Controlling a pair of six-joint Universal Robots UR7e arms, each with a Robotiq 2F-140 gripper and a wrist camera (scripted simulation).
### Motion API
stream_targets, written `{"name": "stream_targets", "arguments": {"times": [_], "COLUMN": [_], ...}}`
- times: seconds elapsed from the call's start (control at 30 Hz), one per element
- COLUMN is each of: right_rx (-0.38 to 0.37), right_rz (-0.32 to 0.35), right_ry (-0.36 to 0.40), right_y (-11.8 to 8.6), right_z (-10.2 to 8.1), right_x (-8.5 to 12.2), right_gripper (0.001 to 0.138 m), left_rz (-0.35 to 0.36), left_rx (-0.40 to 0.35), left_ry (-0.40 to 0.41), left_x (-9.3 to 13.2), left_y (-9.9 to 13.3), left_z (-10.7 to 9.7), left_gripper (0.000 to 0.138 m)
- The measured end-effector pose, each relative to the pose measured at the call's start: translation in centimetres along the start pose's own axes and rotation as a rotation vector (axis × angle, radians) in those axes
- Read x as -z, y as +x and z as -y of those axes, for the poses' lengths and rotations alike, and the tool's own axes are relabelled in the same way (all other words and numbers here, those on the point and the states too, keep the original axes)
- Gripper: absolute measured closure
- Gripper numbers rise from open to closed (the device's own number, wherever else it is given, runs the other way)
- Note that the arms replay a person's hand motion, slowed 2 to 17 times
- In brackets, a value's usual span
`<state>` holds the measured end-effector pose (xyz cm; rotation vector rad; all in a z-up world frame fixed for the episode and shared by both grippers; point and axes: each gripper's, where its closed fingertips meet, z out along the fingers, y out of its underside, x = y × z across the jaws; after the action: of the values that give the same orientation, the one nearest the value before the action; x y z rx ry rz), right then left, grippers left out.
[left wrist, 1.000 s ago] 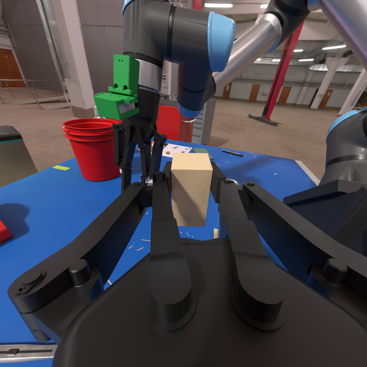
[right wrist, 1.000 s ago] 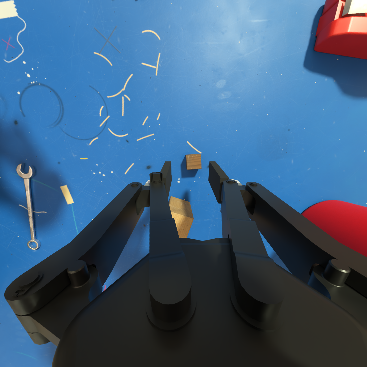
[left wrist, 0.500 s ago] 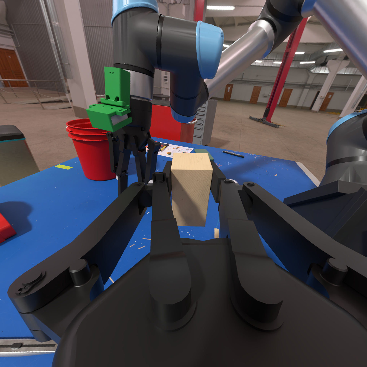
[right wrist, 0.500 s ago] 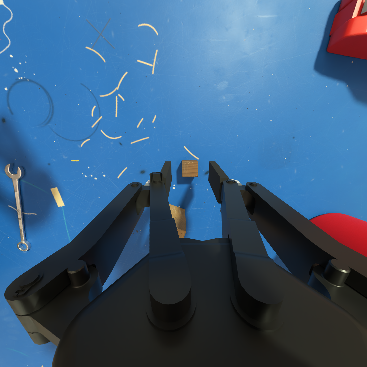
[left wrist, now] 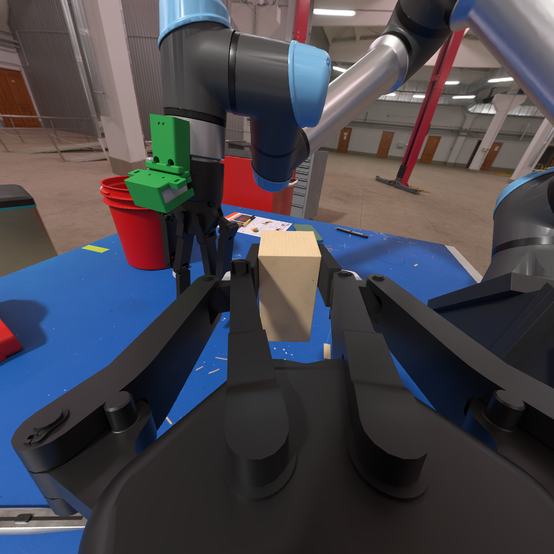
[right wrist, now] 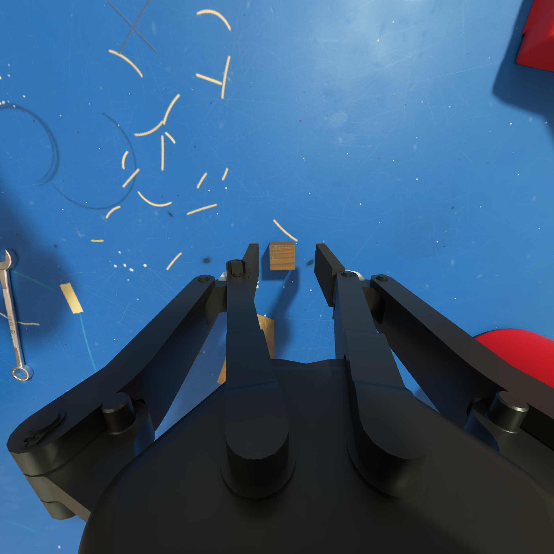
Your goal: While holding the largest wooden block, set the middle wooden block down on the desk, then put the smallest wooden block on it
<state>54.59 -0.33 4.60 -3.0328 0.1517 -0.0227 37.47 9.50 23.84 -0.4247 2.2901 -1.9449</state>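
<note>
One pale, grainy wooden block [left wrist: 287,287] sits clamped in the left gripper [left wrist: 289,266].

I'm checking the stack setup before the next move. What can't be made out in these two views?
- Middle wooden block, right wrist view: mostly hidden behind the right pincer's finger.
- Right pincer's fingertips, left wrist view: hidden by the left pincer's linkage, so contact with the smallest wooden block is unseen.
- Wrench, right wrist view: cut off by the left edge.

Your right gripper's finger [right wrist: 248,344] hides most of the middle wooden block [right wrist: 267,331]; wrench [right wrist: 12,314] cut at left edge, red case [right wrist: 536,45] at right.
</note>
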Motion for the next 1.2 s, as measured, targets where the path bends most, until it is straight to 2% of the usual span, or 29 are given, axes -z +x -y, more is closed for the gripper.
{"name": "stream_targets", "arguments": {"times": [0.6, 1.2], "right_rx": [0.017, 0.016], "right_rz": [0.001, 0.025], "right_ry": [-0.052, -0.085], "right_y": [0.2, 0.0], "right_z": [-0.1, -0.5], "right_x": [-1.8, -2.4], "right_gripper": [0.091, 0.099], "left_rz": [-0.005, -0.003], "left_rx": [0.009, 0.011], "left_ry": [-0.002, 0.001], "left_x": [-0.1, 0.0], "left_y": [-0.1, -0.2], "left_z": [-0.2, -0.2], "left_gripper": [0.092, 0.092]}}
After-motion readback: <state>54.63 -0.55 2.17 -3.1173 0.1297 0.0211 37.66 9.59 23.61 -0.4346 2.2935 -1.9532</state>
